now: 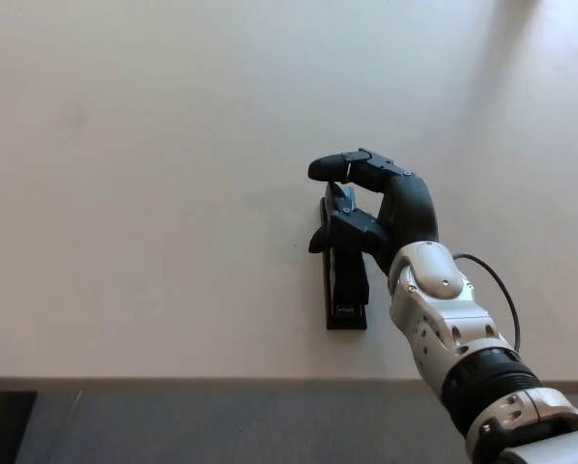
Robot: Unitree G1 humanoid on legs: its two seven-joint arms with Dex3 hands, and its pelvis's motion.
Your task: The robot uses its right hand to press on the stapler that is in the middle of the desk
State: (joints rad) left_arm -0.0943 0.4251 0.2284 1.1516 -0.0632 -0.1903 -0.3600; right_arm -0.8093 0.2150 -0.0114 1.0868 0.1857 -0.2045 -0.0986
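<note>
**Right hand over the stapler, press about to be made**

The long, glossy black stapler (346, 280) lies flat on the plain off-white desk (154, 193), a little right of the middle of the picture and near the front edge. Its length runs from 12 o'clock to 6 o'clock, the near end pointing at the robot.

The robot's black right hand (371, 208) comes in from about 5 o'clock on its white and grey forearm (444, 319) and covers the far half of the stapler. Its fingers are curled and apart rather than pressed together: one finger (339, 168) arches over the far end at 12 o'clock, another digit (335, 232) hooks down at the stapler's left side. They grip nothing. Whether any part of the hand actually bears on the stapler's top cannot be made out from this angle. The left hand does not show.

By the look of it, the step in hand is the approach and placing of the hand, with the press itself at its start or not yet begun. The next move calls for a straight downward push on the top arm, centred on its narrow width, so the stapler neither slides toward 6 o'clock nor twists on the smooth desk.
</note>
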